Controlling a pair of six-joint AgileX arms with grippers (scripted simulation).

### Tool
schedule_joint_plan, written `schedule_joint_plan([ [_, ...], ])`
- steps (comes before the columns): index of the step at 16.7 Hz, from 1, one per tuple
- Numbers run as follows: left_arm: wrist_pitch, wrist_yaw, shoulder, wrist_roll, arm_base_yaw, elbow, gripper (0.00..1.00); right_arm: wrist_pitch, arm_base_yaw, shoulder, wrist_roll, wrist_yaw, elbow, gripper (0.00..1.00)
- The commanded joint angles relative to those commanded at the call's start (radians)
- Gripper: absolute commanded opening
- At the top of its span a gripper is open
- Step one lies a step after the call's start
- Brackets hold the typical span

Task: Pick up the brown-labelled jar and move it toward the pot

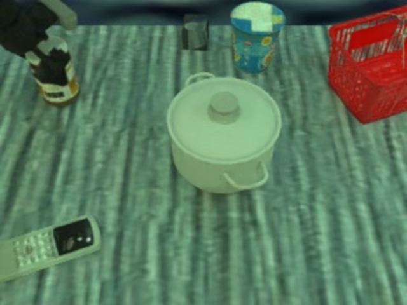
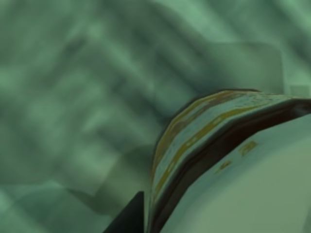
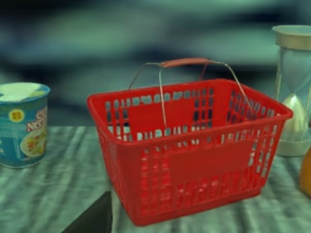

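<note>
Top view shows our left gripper [image 1: 52, 56] at the far left corner of the tabletop [image 1: 127, 165], its dark fingers [image 1: 62, 58] pressed against the lid end of the brown-labelled jar [image 1: 58, 88]. We see the jar upright, long axis vertical, label facing outward. It stands well apart from the pot [image 1: 222, 136] at the centre. Left wrist view fills with the jar's label and white lid. Our right arm is parked near the red basket [image 3: 189, 145]

The left pincer [image 1: 52, 60] hides the brown-labelled jar's [image 1: 58, 89] lid; it has the jar gripped.
</note>
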Motion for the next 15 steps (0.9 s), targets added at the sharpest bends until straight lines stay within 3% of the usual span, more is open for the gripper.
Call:
schedule_joint_plan([
  [9,0.001,0.0,-0.015,0.002,0.005,-0.015,0.0,0.0,0.0,0.0,0.0,0.0,0.0,1.0],
  [15,0.014,-0.001,-0.283,0.004,0.022,-0.293,0.0,0.0,0.0,0.0,0.0,0.0,0.0,1.0],
])
